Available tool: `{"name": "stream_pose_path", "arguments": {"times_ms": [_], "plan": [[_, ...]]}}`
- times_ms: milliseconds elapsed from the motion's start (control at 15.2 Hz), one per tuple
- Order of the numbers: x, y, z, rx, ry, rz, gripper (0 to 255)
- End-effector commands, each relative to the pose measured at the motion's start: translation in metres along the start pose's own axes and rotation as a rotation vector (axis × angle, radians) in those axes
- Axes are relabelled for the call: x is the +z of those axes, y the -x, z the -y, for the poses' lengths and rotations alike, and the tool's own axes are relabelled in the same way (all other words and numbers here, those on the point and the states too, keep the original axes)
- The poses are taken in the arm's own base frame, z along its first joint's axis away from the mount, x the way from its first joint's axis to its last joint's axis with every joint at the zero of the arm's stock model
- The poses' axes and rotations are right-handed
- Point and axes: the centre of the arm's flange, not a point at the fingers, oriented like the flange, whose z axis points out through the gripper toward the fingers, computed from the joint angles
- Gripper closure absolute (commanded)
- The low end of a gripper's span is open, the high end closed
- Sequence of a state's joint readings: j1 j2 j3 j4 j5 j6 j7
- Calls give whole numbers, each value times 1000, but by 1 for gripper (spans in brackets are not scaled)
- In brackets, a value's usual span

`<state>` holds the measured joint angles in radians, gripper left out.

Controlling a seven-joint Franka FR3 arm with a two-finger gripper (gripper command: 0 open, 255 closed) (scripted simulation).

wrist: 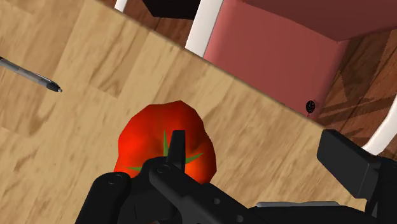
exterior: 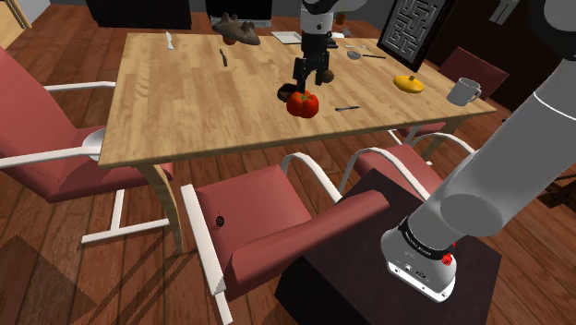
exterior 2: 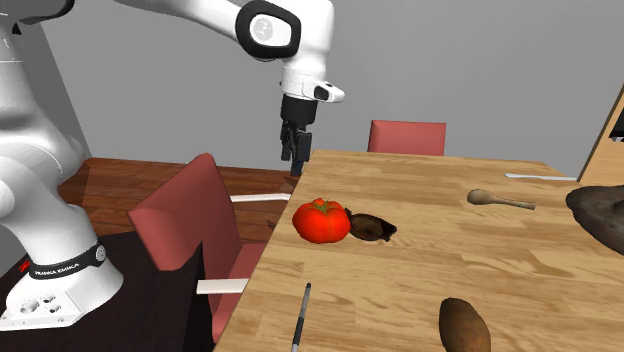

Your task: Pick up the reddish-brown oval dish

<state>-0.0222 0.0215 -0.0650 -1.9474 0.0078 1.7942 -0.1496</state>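
The reddish-brown oval dish (exterior 2: 371, 227) lies on the wooden table (exterior 2: 450, 270), touching a red tomato (exterior 2: 320, 220). From the shoulder view the dish (exterior: 286, 92) peeks out behind the tomato (exterior: 303, 104). My black gripper (exterior: 311, 76) hangs above the two, open and holding nothing. In the second exterior view the gripper (exterior 2: 296, 160) is over the table's edge, short of the tomato and well above it. Along the wrist view the tomato (wrist: 162, 143) lies under one finger (wrist: 175, 147), and the gripper (wrist: 261, 159) has bare table between its jaws.
Red-cushioned chairs (exterior: 268, 226) stand along the near table edge. A pen (exterior: 347, 108), a yellow object (exterior: 409, 83), a mug (exterior: 463, 90) and a maze board (exterior: 412, 28) lie toward the shoulder view's right. In the second exterior view a wooden spoon (exterior 2: 500, 199) lies beyond the dish and a sweet potato (exterior 2: 463, 325) in front of it.
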Motion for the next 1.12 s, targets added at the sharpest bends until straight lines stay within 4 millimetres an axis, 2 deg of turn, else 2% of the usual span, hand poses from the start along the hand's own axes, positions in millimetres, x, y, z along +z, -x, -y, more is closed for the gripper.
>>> {"name": "stream_pose_path", "arguments": {"times_ms": [0,792,1056], "plan": [[10,-26,-9,8,2,3,0],[57,-171,-61,54,10,26,0],[73,-174,-62,54,10,26,0]]}}
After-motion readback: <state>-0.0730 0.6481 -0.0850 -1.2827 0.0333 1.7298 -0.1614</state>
